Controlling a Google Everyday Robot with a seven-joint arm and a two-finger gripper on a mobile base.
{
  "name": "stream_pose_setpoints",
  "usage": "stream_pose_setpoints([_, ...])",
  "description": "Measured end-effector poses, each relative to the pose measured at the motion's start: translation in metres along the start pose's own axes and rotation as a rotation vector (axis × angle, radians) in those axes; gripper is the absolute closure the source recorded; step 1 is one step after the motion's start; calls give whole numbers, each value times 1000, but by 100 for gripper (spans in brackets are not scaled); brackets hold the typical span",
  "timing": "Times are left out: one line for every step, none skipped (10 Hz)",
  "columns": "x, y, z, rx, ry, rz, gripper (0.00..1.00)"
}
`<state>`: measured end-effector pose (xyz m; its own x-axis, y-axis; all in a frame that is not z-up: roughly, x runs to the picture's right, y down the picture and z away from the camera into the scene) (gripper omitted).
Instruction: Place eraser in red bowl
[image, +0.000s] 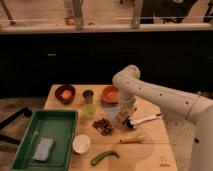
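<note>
The red bowl (110, 93) stands at the back middle of the wooden table (152, 152). My gripper (124, 115) hangs down from the white arm (150, 92), just in front and to the right of the red bowl, low over the table. A small tan-faced block, the eraser (122, 118), sits right at the gripper's tip. I cannot tell whether it is held or lies on the table.
A maroon bowl (65, 93) and a dark cup (88, 95) stand left of the red bowl, with a green cup (90, 110) in front. A white-handled brush (146, 119), dark red pieces (103, 126), a yellow item (131, 138), a white bowl (81, 143) and a green pepper (104, 157) lie nearby. The green tray (30, 131) holds a grey-blue sponge (43, 148).
</note>
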<state>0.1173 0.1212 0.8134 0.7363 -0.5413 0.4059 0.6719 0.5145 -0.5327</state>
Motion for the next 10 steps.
stream_pose_setpoints([-1, -13, 0, 3, -2, 8, 100])
stream_pose_setpoints([-2, -17, 0, 5, -5, 8, 100])
stream_pose_setpoints([-1, -16, 0, 3, -2, 11, 100])
stream_pose_setpoints([1, -14, 0, 0, -1, 14, 100])
stream_pose_setpoints([-1, -16, 0, 3, -3, 11, 100])
stream_pose_setpoints([-2, -16, 0, 3, -5, 11, 100])
stream_pose_setpoints([-1, -15, 0, 3, -5, 13, 100])
stream_pose_setpoints([0, -15, 0, 3, -4, 16, 100])
stream_pose_setpoints([1, -15, 0, 4, 1, 20, 100])
stream_pose_setpoints([8, -22, -3, 11, 12, 30, 100])
